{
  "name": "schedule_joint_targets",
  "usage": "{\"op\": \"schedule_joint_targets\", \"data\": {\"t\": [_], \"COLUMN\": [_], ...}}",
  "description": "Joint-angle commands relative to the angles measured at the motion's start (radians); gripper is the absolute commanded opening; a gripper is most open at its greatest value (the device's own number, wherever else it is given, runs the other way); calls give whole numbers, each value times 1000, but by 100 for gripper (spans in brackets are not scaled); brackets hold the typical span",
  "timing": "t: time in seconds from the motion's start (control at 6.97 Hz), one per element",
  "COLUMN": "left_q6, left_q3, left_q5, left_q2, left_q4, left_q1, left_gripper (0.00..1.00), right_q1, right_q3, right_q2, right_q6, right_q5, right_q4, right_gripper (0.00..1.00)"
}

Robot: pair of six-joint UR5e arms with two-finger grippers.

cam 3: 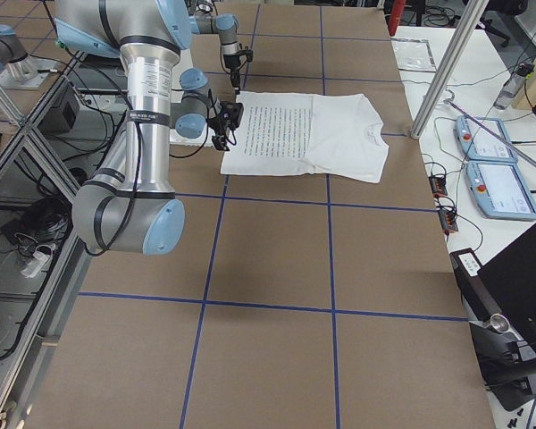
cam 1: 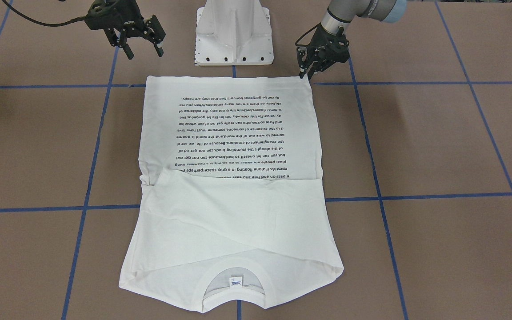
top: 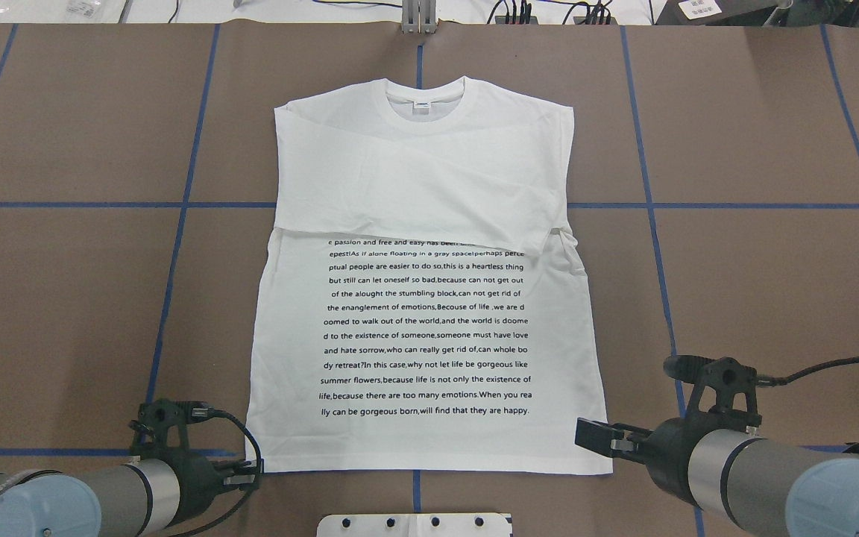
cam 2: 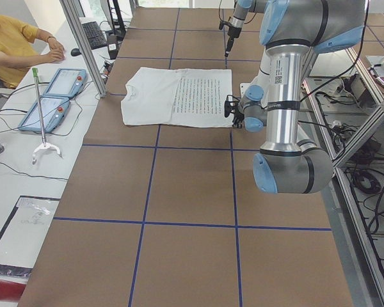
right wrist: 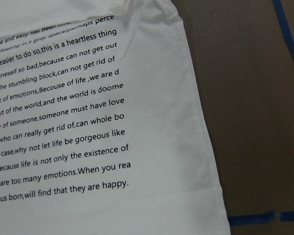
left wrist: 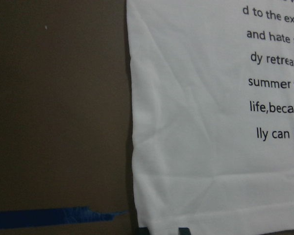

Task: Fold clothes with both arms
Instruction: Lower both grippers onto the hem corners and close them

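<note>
**Q:** Where's the shirt?
**A:** On the brown table (top: 64, 298), the white long-sleeved T-shirt (top: 288, 358) lies flat. Its sleeves (top: 422, 186) are folded across the chest and cover the top of the printed text (top: 426, 335).
**Q:** And the grippers?
**A:** In the front-facing view, the right gripper (cam 1: 145, 52) is spread wide near one hem corner. The left gripper (cam 1: 307, 75) is slightly parted just beside the other. The neck label (cam 1: 236, 282) is unreadable.

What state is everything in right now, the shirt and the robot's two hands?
T-shirt: lying flat, print side up, both sleeves folded across the chest.
Left hand: down at one hem corner; it is slightly open.
Right hand: open, holding nothing, near the other hem corner.
</note>
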Motion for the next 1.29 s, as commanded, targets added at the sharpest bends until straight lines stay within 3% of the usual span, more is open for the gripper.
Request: {"op": "schedule_joint_targets", "data": {"t": [0.0,0.14,0.57,0.86,1.0,1.15], "left_q6": [0,-2,0,3,3,3], "left_q3": [-1,-1,-27,-79,-85,-88], "left_q5": [1,1,1,1,3,25], "left_q2": [0,-1,-7,-12,-16,-15], "left_q4": [4,3,1,1,0,-2], "left_q1": [0,0,-6,-17,-19,-20], "left_gripper": [19,0,0,0,0,0], "right_q1": [-2,-4,-18,-73,-116,-155], "right_q3": [-11,-13,-26,-147,-189,-200], "right_q2": [0,0,-9,-107,-123,-121], "right_q6": [0,0,5,9,61,101], "right_q5": [0,0,-15,-130,-193,-253], "right_q4": [1,1,24,306,344,343], "right_gripper": [100,100,100,100,96,76]}}
